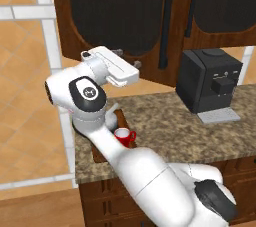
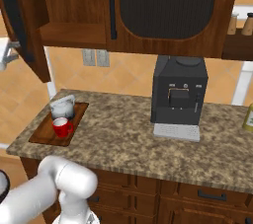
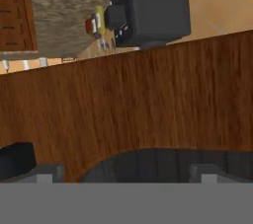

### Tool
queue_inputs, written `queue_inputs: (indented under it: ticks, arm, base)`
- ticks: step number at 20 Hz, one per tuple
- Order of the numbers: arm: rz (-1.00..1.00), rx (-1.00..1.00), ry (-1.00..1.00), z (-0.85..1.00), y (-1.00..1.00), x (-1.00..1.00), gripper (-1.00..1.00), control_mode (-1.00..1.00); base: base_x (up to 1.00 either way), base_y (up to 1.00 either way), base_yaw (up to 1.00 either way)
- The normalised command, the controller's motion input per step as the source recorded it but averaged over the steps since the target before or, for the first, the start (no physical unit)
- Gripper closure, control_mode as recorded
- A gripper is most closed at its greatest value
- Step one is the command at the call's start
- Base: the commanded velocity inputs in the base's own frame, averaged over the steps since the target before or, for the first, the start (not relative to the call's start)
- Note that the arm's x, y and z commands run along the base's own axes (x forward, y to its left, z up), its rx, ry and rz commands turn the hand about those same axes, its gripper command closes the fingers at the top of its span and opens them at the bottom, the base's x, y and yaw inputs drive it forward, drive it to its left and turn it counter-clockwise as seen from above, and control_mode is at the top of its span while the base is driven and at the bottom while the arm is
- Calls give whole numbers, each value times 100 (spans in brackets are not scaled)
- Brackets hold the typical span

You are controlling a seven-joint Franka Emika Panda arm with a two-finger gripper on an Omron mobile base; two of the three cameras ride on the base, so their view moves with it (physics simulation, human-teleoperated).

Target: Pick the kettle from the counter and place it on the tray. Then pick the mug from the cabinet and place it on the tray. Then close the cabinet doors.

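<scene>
The silvery kettle (image 2: 63, 105) and the red mug (image 2: 61, 127) both stand on the reddish-brown tray (image 2: 43, 134) at the left end of the granite counter (image 2: 128, 129). In the left base view the mug (image 1: 123, 136) shows beside my arm, which hides most of the kettle. The cabinet's left door (image 1: 115, 11) stands swung open; the right door (image 2: 168, 6) is shut. My gripper (image 1: 127, 57) is open and held right at the left door's outer face, below its dark panel. In the hand view the fingertips (image 3: 47, 173) stand wide apart against that wood (image 3: 128, 104).
A big black coffee machine (image 2: 179, 92) stands mid-counter on the right of the tray. The bare cabinet shelf (image 2: 74, 33) shows behind the open door. Long black bar handles (image 1: 167, 26) run down the doors. Dark drawers (image 2: 197, 193) lie under the counter.
</scene>
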Motion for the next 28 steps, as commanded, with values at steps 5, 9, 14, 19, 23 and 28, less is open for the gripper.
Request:
queue_inputs:
  ticks: [5, 9, 14, 19, 23, 28]
  arm:
    - [33, 15, -1, 12, -87, 27, -100, -100]
    - [43, 17, -2, 8, -79, 40, -100, -100]
    - [46, 18, 0, 7, -65, 57, -100, -100]
    - [45, 17, 0, 7, -49, 65, -100, -100]
    - [41, 16, 0, 12, -43, 66, -100, -100]
    - [37, 14, 0, 6, -33, 69, -100, -100]
  base:
    - [0, 0, 0]
    - [0, 0, 0]
    - [0, 0, 0]
    - [0, 0, 0]
    - [0, 0, 0]
    - [0, 0, 0]
